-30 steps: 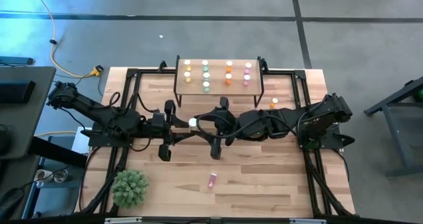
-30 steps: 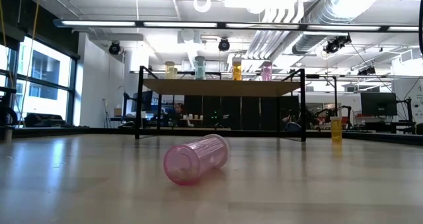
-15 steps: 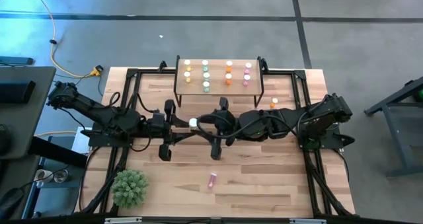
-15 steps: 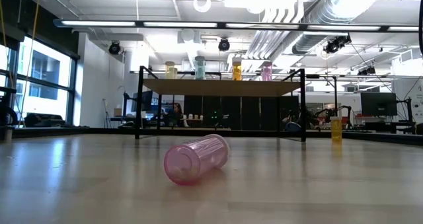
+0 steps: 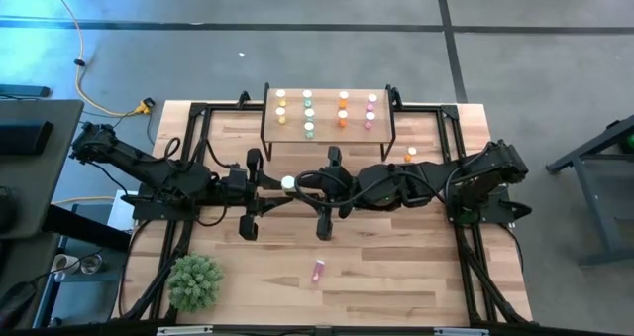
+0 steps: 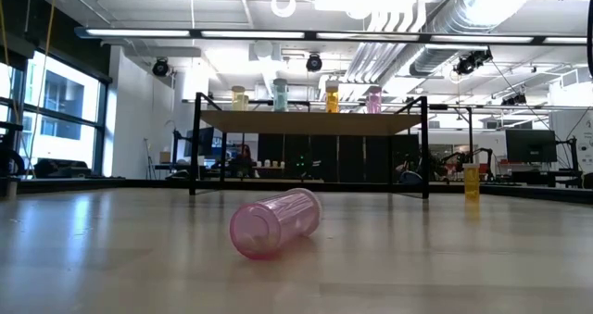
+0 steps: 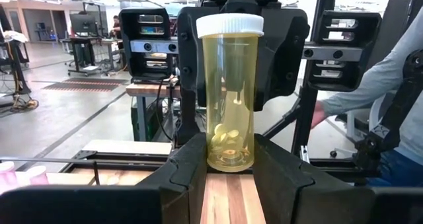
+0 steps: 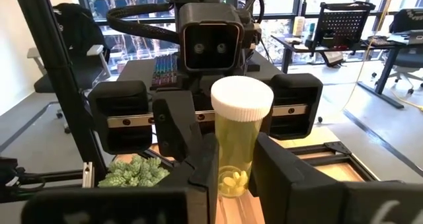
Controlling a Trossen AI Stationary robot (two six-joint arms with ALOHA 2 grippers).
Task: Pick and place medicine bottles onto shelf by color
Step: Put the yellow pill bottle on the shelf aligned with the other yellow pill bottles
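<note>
A yellow medicine bottle with a white cap stands upright in mid-air above the table's middle. My left gripper comes at it from the table's left and is shut on it. My right gripper comes from the right and is shut on it too. The shelf stands at the far edge on black legs, with rows of yellow, green, orange and pink bottles on top. A pink bottle lies on its side near the front. An orange bottle stands right of the shelf. My left gripper pinches the yellow bottle's lower end between its two fingers. The fingers lie level and come from the table's left. The bottle stands upright with its cap up, clear of the table. My right gripper pinches the bottle's clear body between its two fingers, level, from the table's right. In the left wrist view its fingers flank the bottle's upper half, below the cap.
A green plant sits at the table's near left corner. Black frame rails run along the table's sides. A person's sleeve shows beyond the table. Bare wood lies around the pink bottle.
My right gripper has shut on the yellow bottle that my left gripper holds. Both arms have stayed in place and the bottle has not moved.
</note>
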